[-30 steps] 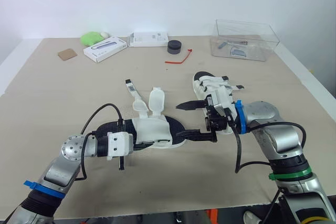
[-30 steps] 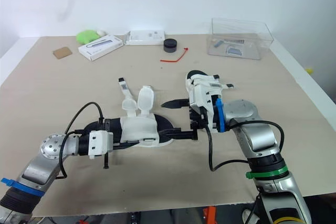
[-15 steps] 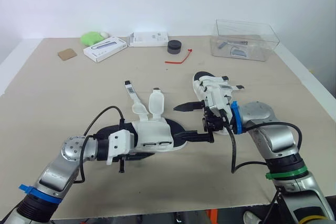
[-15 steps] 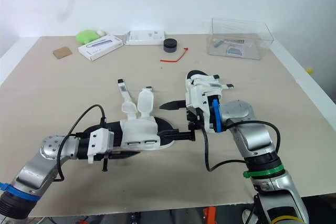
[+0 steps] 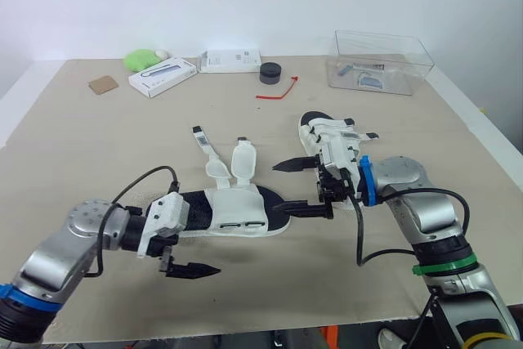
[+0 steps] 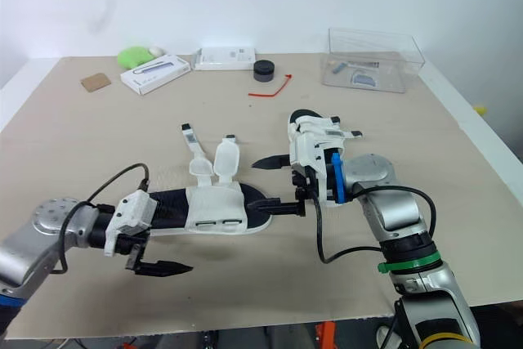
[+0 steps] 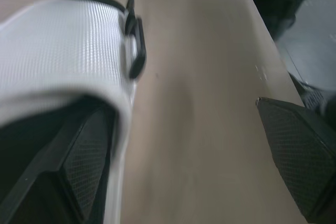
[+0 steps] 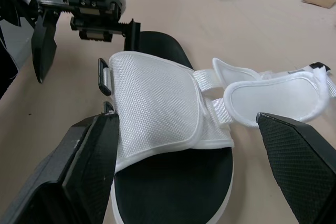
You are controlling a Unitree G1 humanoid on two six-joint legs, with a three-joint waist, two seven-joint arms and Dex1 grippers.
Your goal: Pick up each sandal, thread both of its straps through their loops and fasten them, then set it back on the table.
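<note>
A sandal (image 5: 233,212) with a black sole and white upper lies flat mid-table, its two white straps (image 5: 243,158) loose and spread toward the back. My left gripper (image 5: 194,239) is open at the sandal's heel end. One of its fingers (image 5: 192,270) lies out on bare table, while the other is over the black sole. My right gripper (image 5: 297,189) is open at the toe, the lower finger above the sole tip. A second sandal (image 5: 331,138) sits right behind that gripper.
A clear plastic box (image 5: 382,63) stands at the back right. Along the back edge are a red cord (image 5: 278,90), a black round object (image 5: 270,73), two white boxes (image 5: 163,76), a green object (image 5: 143,59) and a brown card (image 5: 104,84).
My left gripper has opened, let go of the sandal and drawn back toward the left front. The sandal now lies flat. The right gripper has hardly moved.
</note>
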